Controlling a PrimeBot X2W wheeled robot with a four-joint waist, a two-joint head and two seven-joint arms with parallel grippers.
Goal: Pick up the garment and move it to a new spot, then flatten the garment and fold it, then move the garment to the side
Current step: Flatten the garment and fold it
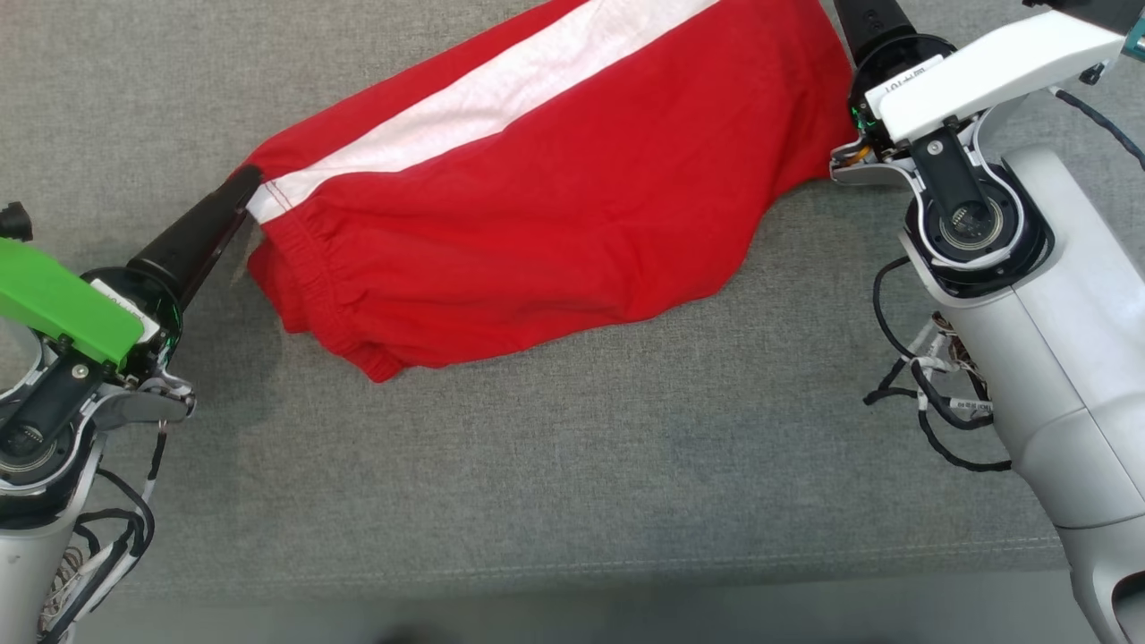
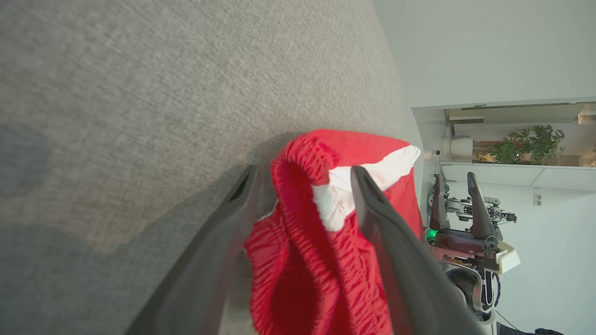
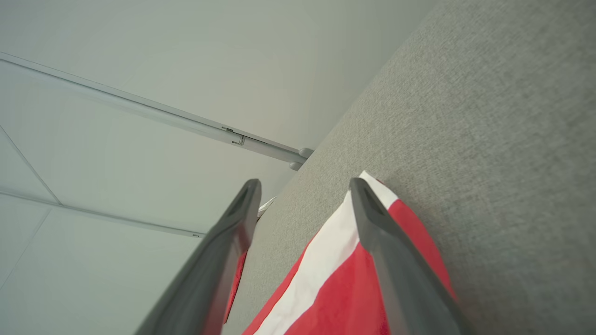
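Note:
The garment (image 1: 555, 179), red shorts with a white side stripe and an elastic waistband, lies on the grey fabric surface (image 1: 572, 447). My left gripper (image 1: 241, 183) is at the waistband corner on the left. In the left wrist view its fingers stand apart, open (image 2: 302, 174), with the bunched waistband (image 2: 321, 223) loose between them. My right gripper (image 1: 872, 22) is at the garment's far right end. In the right wrist view it is open (image 3: 302, 186), and the striped cloth (image 3: 326, 279) lies under and between the fingers. The right gripper (image 2: 458, 204) also shows beyond the cloth.
The grey surface's front edge (image 1: 572, 572) runs along the bottom of the head view. My right arm's white forearm (image 1: 1029, 268) and cables stand at the right. A wall shelf with a plant (image 2: 526, 144) is in the background.

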